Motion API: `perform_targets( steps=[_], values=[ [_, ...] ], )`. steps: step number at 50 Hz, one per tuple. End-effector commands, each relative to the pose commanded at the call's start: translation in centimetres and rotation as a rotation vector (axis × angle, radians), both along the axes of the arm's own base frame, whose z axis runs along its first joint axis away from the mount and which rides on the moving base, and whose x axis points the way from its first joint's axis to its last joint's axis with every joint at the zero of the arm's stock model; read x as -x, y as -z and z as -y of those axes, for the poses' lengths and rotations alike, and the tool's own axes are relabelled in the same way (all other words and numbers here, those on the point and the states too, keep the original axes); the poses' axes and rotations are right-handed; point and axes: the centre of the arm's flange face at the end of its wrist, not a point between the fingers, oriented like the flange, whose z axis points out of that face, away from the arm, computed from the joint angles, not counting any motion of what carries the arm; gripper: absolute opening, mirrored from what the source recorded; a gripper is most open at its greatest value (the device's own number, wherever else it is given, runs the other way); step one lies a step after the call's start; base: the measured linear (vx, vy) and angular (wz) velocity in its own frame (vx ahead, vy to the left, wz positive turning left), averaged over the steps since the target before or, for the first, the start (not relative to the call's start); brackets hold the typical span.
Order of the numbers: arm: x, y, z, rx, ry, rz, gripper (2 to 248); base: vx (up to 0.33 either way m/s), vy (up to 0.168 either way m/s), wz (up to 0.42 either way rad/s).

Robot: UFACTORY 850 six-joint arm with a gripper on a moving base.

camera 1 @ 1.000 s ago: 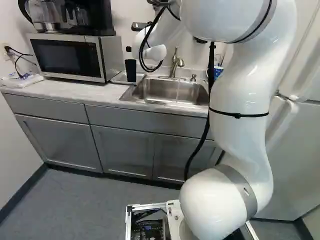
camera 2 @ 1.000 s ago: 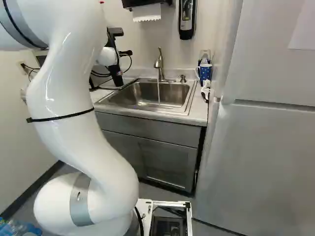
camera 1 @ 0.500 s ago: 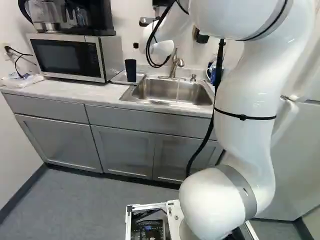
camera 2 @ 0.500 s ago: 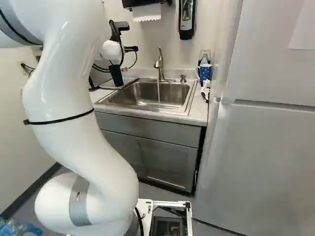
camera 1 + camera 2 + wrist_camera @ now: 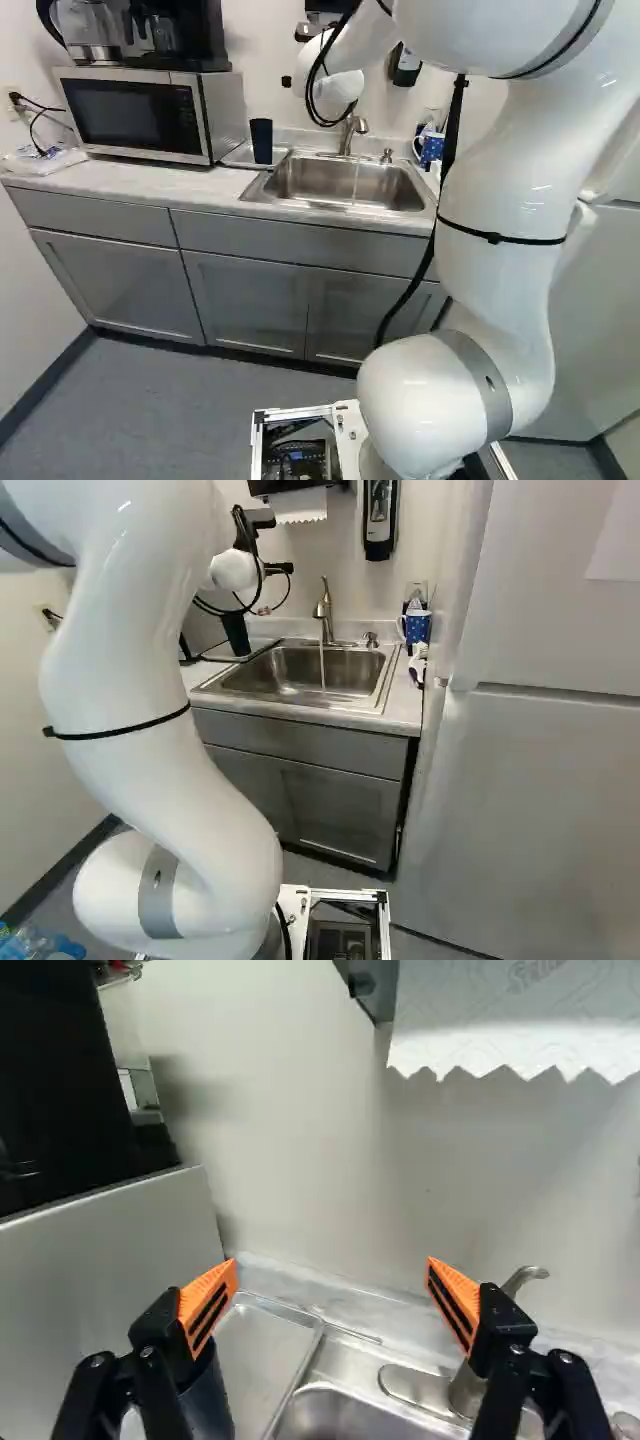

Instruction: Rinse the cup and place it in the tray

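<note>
Microwave (image 5: 135, 110) just beside the tray (image 5: 255, 1345), coffee maker (image 5: 140, 35) on top of it; these crowd one side. Sink (image 5: 345, 183) on the other, faucet (image 5: 323, 615) rising at its back rim, a thin stream of water (image 5: 322, 670) falling into the basin. Paper towel (image 5: 520, 1020) hangs on the wall above, soap dispenser (image 5: 378, 520) farther along. Patterned blue mug (image 5: 416, 627) at the sink's far side, near the fridge (image 5: 545, 780). Cup (image 5: 261, 141), dark, stands in the tray; upright, long axis vertical, wider end up. Wrist view: gripper (image 5: 279, 568) fingers spread wide apart, nothing between the pads, wall ahead; cup low beside one finger, which hides part of it. Whether they touch, can't tell. Cup's visible side plain, towel faintly embossed.
</note>
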Motion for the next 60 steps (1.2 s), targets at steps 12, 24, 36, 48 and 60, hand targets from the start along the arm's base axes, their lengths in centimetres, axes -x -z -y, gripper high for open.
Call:
perform_targets(
  steps=[12,24,36,48,60],
  values=[
    [0.1,-1.2,1.9,0.000,0.030,0.003,247,0.000,0.000,0.000],
    [-0.2,-2.3,3.8,0.000,0.061,0.002,247,0.000,0.000,0.000],
    [-1.2,-3.2,5.7,0.000,0.091,-0.004,247,0.000,0.000,0.000],
    [-3.1,-3.4,6.8,0.001,0.111,-0.020,247,0.000,0.000,0.000],
    [-5.4,-2.9,7.2,0.003,0.116,-0.041,247,0.000,0.000,0.000]
  ],
)
